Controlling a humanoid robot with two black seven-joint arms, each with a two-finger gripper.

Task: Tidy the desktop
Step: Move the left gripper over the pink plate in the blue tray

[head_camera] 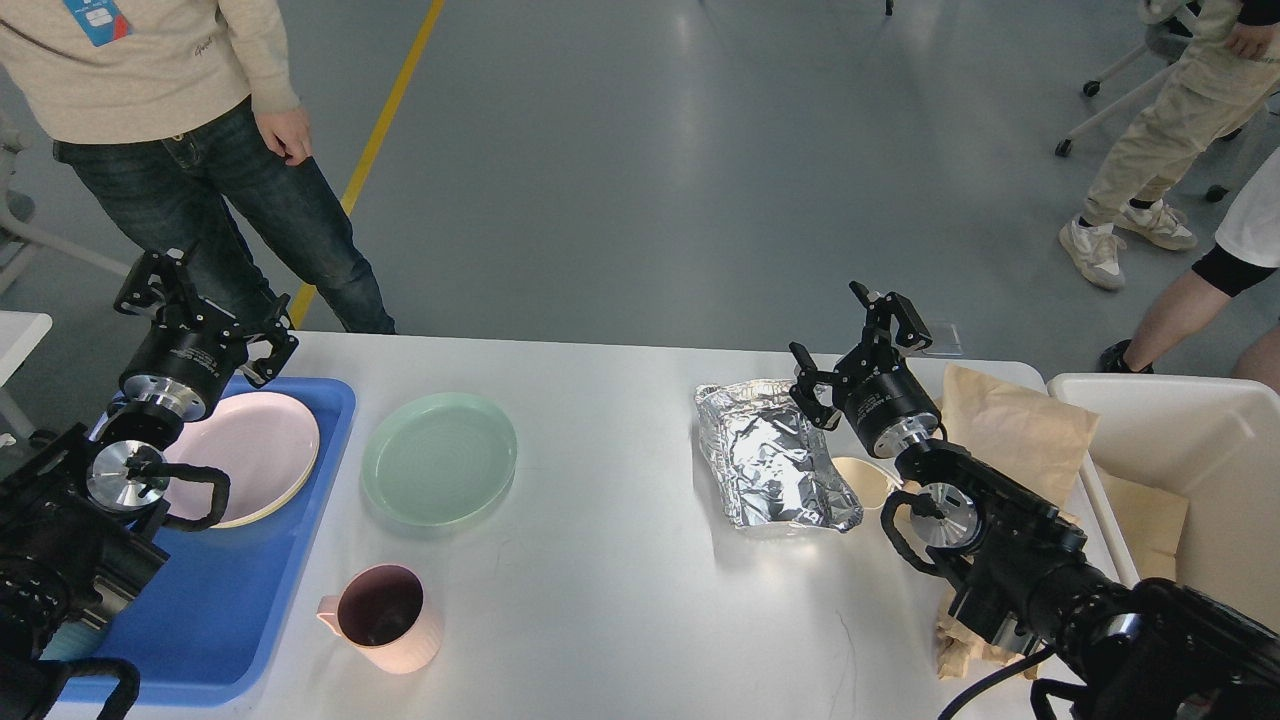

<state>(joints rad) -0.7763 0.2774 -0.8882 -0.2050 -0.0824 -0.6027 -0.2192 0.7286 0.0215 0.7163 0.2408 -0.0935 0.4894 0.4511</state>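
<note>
The white-grey desktop (610, 570) carries a green plate (440, 457), a pink mug (385, 617) near the front, a crumpled foil bag (775, 462), a small cream cup (866, 481) and brown paper (1012, 430). A pink plate (255, 450) lies in the blue tray (215, 600) at the left. My left gripper (208, 305) hovers open above the tray's far end, holding nothing. At the foil bag's right edge, above the cream cup, my right gripper (848, 345) stands open and empty.
A cream bin (1190, 450) with brown paper inside stands off the table's right end. A small clear plastic piece (945, 340) lies at the far edge. One person stands beyond the far left corner, and others are at the far right.
</note>
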